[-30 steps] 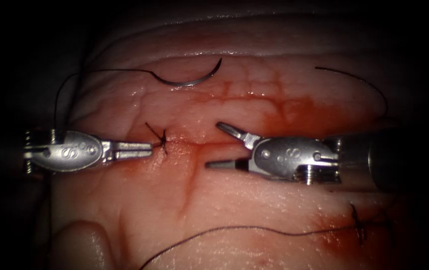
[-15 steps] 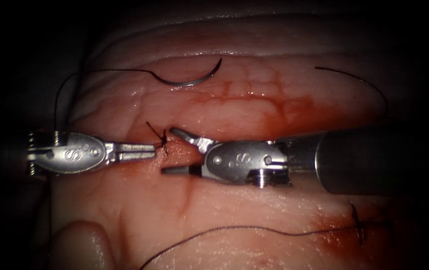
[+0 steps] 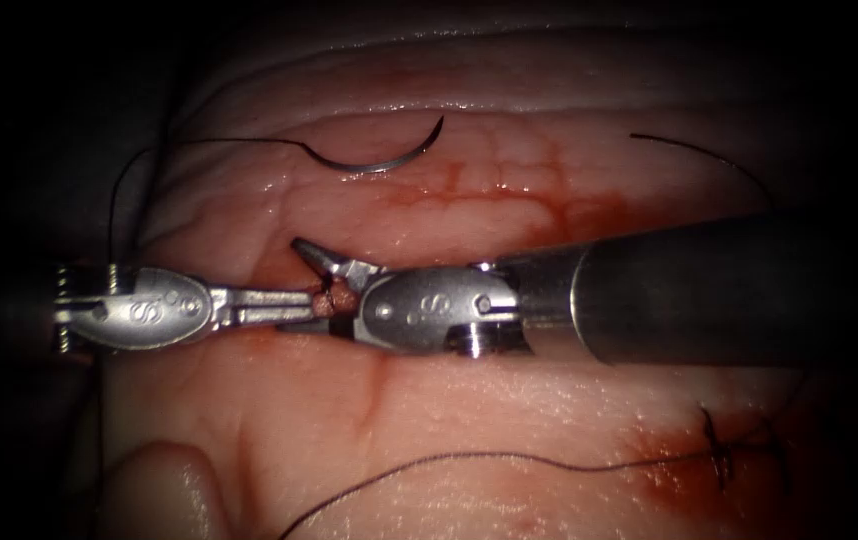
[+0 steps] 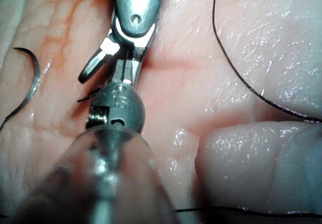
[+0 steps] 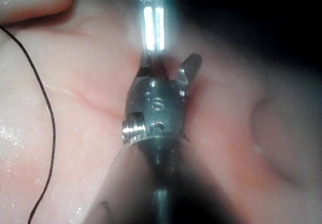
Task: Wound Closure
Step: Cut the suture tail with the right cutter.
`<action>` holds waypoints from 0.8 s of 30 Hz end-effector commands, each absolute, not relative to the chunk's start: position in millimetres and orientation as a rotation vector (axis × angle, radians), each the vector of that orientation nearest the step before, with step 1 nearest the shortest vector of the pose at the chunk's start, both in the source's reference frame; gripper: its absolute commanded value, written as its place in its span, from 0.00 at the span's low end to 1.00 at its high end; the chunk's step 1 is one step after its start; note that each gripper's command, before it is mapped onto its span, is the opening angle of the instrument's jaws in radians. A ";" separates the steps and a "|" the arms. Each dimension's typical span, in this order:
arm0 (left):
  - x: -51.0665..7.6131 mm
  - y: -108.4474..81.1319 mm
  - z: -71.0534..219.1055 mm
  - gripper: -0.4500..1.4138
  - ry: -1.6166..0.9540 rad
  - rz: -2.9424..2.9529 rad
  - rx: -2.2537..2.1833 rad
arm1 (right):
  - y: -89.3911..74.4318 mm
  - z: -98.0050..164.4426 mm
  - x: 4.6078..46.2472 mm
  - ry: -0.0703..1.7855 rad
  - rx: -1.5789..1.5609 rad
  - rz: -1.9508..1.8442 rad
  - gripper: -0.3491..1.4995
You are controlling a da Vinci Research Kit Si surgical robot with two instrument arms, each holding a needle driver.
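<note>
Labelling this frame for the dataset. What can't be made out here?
- Knot at the cut: in the endoscope view, the right tool and left tool meet over it.
- What the left tool's jaws hold: hidden there.
- Thread: cut off at the lower edge.
- Needle lies free on the tissue, plainly seen.

The pale slab of tissue (image 3: 469,400) lies under everything, and its cut (image 3: 399,285) runs across the middle, with the steel left tool (image 3: 294,305) reaching in from the left and the steel right tool (image 3: 324,295) from the right, their tips meeting at a dark knot of thread (image 3: 327,298) on the cut. The curved steel needle (image 3: 379,155) lies free on the tissue behind the cut, well apart from both tools, its dark thread (image 3: 199,142) trailing off to the left. In front of the cut a second dark strand (image 3: 509,458) runs across to a tied stitch (image 3: 719,450) at the right.
</note>
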State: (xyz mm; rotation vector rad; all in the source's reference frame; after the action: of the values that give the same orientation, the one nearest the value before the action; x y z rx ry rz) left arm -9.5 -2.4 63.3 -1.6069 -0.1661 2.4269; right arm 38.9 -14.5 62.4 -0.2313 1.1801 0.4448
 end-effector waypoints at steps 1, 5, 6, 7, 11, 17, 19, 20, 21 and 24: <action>-10.1 -2.6 63.9 0.00 -0.167 2.427 -1.608 | -14.5 62.9 39.8 1.183 -0.237 0.440 0.80; -10.2 -3.0 64.1 0.00 -0.168 2.428 -1.618 | -14.4 62.8 41.1 1.228 -0.264 0.421 0.81; -10.2 -3.1 64.3 0.00 -0.168 2.429 -1.621 | -14.6 62.8 41.7 1.238 -0.273 0.407 0.84; -10.2 -3.1 64.3 0.00 -0.168 2.429 -1.622 | -14.7 62.8 41.9 1.240 -0.277 0.399 0.84; -10.0 -3.2 64.4 0.00 -0.168 2.430 -1.624 | -15.5 63.6 42.5 1.245 -0.287 0.389 0.86; -10.2 -4.0 64.7 0.00 -0.160 2.438 -1.634 | -16.1 64.6 42.6 1.244 -0.295 0.379 0.77; -10.2 -4.0 64.7 0.00 -0.160 2.438 -1.634 | -15.9 64.4 42.7 1.245 -0.293 0.381 0.74; -10.2 -4.0 64.7 0.00 -0.160 2.438 -1.634 | -15.9 64.4 42.7 1.245 -0.293 0.381 0.74; -10.2 -4.0 64.7 0.00 -0.160 2.438 -1.634 | -15.7 64.4 42.8 1.244 -0.293 0.382 0.74; -10.2 -4.0 64.7 0.00 -0.160 2.438 -1.634 | -15.7 64.8 42.9 1.241 -0.297 0.383 0.62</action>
State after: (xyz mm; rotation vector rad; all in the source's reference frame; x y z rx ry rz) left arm -9.7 -3.8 64.1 -1.6331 -0.1585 2.4383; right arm 42.2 -15.4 64.3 -0.2992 1.2314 0.3849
